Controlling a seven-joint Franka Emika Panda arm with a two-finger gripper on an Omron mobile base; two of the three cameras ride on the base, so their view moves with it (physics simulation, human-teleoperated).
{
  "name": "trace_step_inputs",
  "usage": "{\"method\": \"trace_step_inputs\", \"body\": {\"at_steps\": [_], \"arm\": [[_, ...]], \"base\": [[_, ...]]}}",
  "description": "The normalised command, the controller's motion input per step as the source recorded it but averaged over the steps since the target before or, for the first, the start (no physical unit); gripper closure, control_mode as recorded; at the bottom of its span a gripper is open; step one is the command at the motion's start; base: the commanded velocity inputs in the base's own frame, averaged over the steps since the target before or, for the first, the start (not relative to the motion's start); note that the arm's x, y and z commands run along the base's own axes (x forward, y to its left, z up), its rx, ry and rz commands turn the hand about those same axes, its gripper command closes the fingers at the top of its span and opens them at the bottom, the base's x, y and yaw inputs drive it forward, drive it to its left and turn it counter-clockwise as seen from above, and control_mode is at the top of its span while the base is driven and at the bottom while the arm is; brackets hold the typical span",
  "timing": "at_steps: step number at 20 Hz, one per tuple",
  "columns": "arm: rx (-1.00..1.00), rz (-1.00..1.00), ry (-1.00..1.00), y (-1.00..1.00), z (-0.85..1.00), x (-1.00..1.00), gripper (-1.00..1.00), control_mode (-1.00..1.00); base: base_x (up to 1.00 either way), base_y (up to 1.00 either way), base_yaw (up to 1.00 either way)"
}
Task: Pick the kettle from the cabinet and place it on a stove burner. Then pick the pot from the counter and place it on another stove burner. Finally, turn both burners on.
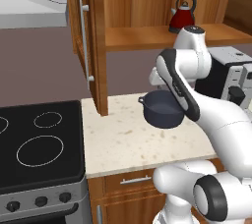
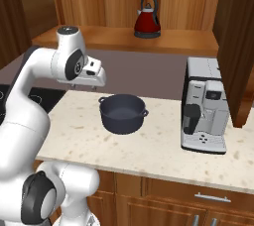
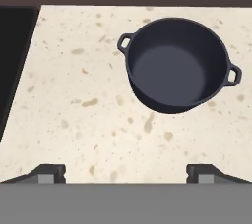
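Left base view: the kettle (image 1: 184, 16) stands upright on the cabinet (image 1: 147, 36) shelf, at about one o'clock from the pot (image 1: 163, 109). The pot sits on the table (image 1: 128, 142), with the arm bent over it. The cooktop's small burner (image 1: 48, 119) and large burner (image 1: 40, 150) are bare. No burner carries anything, but the pot pick is judged the step in hand.

Right base view: the claw (image 2: 87, 85) hangs above the table at ten o'clock of the pot (image 2: 122, 113), apart from it. The kettle (image 2: 148, 18) stands well above, at one o'clock. A coffee machine (image 2: 204, 105) stands at three o'clock.

Hand view: the fingertips (image 3: 49, 173) stand wide apart, released, grasping nothing. The pot (image 3: 178, 64) lies at one o'clock.

Advice: bring the claw to the pot, approach the rim squarely, and avoid the shelf edge.
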Motion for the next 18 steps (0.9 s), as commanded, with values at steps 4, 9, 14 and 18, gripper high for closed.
{"method": "trace_step_inputs", "body": {"at_steps": [4, 9, 14, 18], "arm": [[0.00, 0.00, -0.06, -0.01, 0.00, 0.00, -1.00, -1.00], [-0.01, 0.00, -0.10, -0.03, 0.02, -0.09, -1.00, -1.00], [0.00, 0.00, -0.07, -0.11, 0.09, -0.06, -1.00, -1.00], [0.00, 0.00, -0.06, -0.26, 0.22, -0.06, -1.00, -1.00]], "base": [[0.00, 0.00, 0.00], [0.00, 0.00, 0.00], [0.00, 0.00, 0.00], [0.00, 0.00, 0.00]]}}
